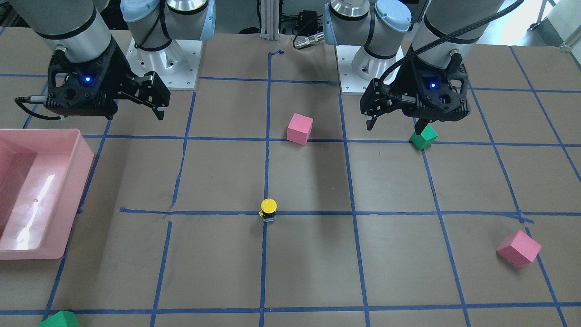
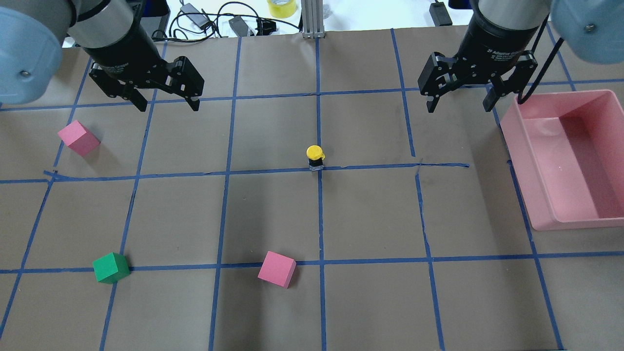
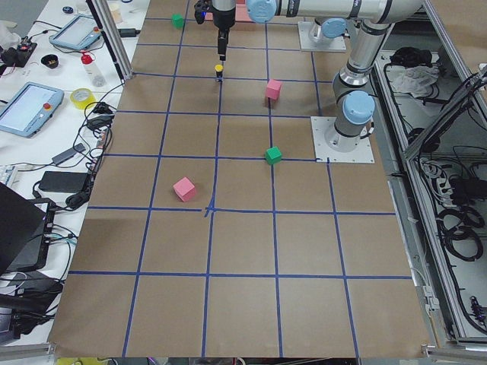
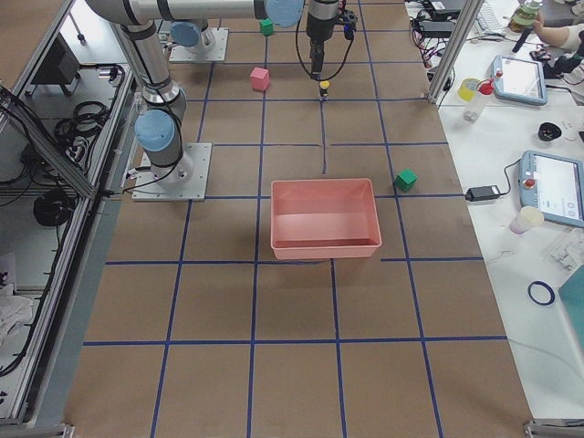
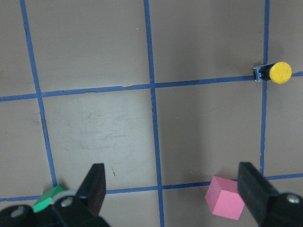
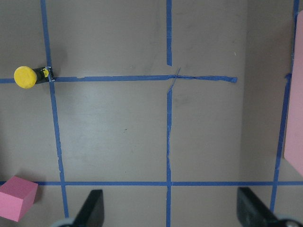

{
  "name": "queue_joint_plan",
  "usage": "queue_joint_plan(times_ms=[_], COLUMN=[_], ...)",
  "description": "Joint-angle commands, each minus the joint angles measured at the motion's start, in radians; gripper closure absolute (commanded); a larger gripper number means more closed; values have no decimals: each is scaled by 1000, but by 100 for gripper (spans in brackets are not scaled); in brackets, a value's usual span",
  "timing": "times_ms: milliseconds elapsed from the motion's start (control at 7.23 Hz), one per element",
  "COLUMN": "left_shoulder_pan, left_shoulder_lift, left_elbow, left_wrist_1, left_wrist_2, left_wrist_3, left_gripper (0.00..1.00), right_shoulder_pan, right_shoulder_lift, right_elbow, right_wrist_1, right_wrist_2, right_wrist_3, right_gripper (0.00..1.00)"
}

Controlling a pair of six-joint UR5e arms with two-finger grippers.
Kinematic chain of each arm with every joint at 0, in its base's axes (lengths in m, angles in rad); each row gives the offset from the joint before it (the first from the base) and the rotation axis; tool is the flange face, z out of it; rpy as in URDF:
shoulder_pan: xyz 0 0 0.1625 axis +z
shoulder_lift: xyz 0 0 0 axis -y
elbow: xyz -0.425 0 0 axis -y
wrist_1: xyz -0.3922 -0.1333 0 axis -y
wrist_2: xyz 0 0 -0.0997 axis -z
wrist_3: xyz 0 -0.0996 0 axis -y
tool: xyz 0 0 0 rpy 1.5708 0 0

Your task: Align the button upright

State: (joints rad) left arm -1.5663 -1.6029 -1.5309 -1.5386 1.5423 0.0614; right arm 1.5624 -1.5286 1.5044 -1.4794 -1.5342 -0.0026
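Note:
The button (image 2: pixel 315 157) stands upright on a blue tape crossing at the table's middle, yellow cap on top, black neck and grey base below. It also shows in the front view (image 1: pixel 268 210), the left wrist view (image 5: pixel 273 73) and the right wrist view (image 6: pixel 29 77). My left gripper (image 2: pixel 168 105) is open and empty, raised above the table, well to the button's left. My right gripper (image 2: pixel 459 108) is open and empty, raised, well to the button's right. Nothing touches the button.
A pink bin (image 2: pixel 531 195) sits at the table's right side. Pink cubes lie at the left (image 2: pixel 78 138) and the near middle (image 2: pixel 277 269). A green cube (image 2: pixel 111 267) lies at the near left; another green cube (image 1: pixel 59 320) lies at the far right corner.

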Motion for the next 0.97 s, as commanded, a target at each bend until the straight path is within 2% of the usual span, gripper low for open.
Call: queue_joint_plan(times_ms=[0,830], left_shoulder_pan=[0,2], left_shoulder_lift=[0,1], left_elbow=[0,0], left_wrist_1=[0,0], left_wrist_2=[-1,-1], left_wrist_3=[0,0], left_gripper=[0,0], right_shoulder_pan=[1,1], right_shoulder_lift=[-1,1], right_elbow=[2,5], right_wrist_1=[1,1], right_wrist_2=[-3,-18], right_wrist_3=[-1,-1], right_gripper=[0,0])
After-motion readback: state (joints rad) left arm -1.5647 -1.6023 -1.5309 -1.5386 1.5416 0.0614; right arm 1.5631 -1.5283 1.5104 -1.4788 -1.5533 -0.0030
